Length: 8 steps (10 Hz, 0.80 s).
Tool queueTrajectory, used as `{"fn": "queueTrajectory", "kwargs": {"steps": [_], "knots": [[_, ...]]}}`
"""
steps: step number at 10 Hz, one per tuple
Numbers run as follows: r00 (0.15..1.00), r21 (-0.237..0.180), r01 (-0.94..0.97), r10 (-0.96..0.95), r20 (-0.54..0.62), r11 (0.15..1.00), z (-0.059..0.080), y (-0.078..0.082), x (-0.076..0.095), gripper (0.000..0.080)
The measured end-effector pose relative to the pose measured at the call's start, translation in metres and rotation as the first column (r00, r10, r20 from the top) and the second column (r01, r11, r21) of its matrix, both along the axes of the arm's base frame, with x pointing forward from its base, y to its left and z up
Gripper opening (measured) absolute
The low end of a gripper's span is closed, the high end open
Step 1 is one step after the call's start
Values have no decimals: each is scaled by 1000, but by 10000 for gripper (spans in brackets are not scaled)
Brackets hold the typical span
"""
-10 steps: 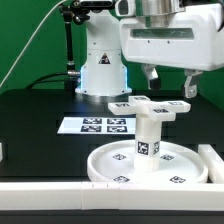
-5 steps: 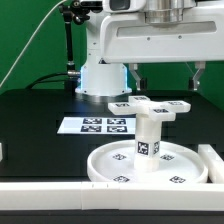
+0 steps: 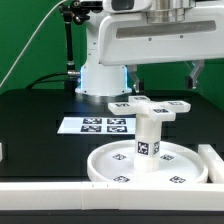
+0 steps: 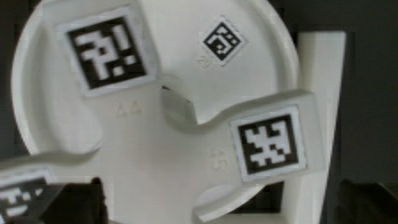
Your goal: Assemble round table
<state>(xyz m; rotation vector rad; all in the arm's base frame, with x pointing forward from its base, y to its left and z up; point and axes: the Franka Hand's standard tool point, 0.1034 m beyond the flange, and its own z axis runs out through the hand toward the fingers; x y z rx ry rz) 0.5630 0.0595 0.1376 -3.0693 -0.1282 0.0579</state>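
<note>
Claw hangs wide open and empty, just above the round table; cross-shaped piece, white with square black-and-white tags on its arms, tops the short upright post; post stands at the centre of the rimmed disc on the near black bench; marker board lies farther off, toward the exterior view's left.

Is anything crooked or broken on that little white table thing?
Nothing stands out. The post stands upright on the round disc, the cross-shaped piece sits level on top, and the open gripper hangs above, touching nothing.
</note>
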Motion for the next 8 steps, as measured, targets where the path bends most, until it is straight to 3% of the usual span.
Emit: {"fn": "queueTrajectory", "kwargs": {"steps": [2, 6, 8], "knots": [[976, -5, -215, 215, 14, 977, 1, -4, 1, 648], [910, -13, -413, 413, 28, 911, 0, -8, 2, 648], [784, -46, -617, 618, 57, 786, -7, -13, 1, 648]]}}
